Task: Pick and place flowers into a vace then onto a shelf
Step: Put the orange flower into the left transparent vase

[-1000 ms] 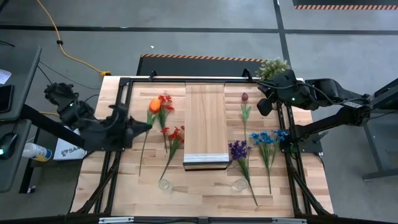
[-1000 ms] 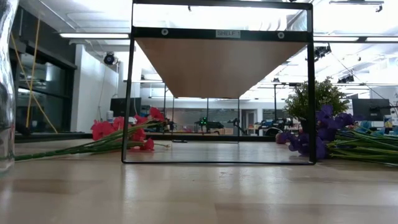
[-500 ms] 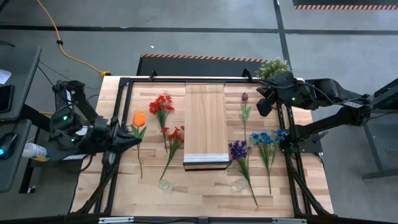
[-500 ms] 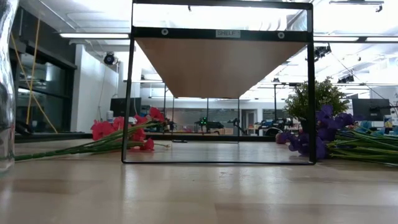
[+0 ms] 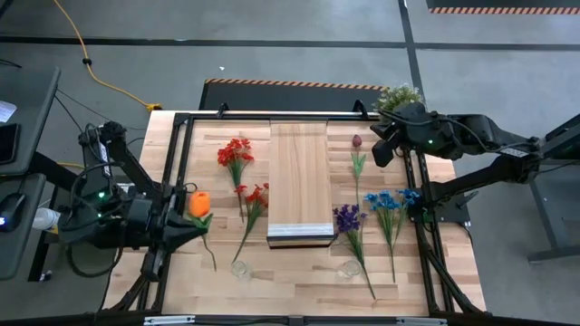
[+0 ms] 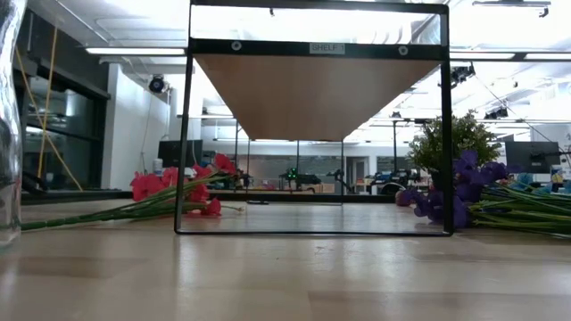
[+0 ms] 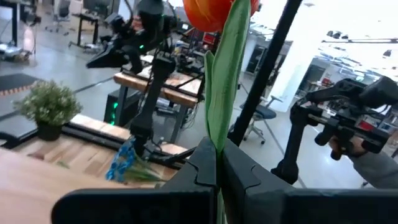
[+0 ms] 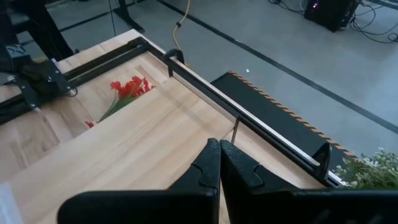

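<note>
I was barely started. My left hand [image 5: 178, 220] was pinching the stem of the orange flower [image 5: 199, 203], lifted clear of the desk [image 5: 299, 272] to the left of the shelf [image 5: 299, 177]. In my left wrist view the green stem [image 7: 219, 118] ran straight up out between my fingers [image 7: 200, 163] to the orange head [image 7: 214, 12].

Seen from above, the flower's long axis slanted: head toward the shelf's far end, stem tip [image 5: 214, 266] trailing back toward the small glass vase [image 5: 240, 269] near the shelf's front-left corner. I judged that the stem had yet to be swung down into that vase.

Everything else was left to do. The red flowers [image 5: 234, 152] lay to the left of the shelf, the maroon [image 5: 356, 142], blue [image 5: 388, 201] and purple [image 5: 345, 217] ones to its right, and a second glass vase [image 5: 348, 268] stood empty. The shelf carried nothing.

My right hand [image 5: 381, 152] hung beyond the shelf's far-right corner, fingers pressed together on nothing.
</note>
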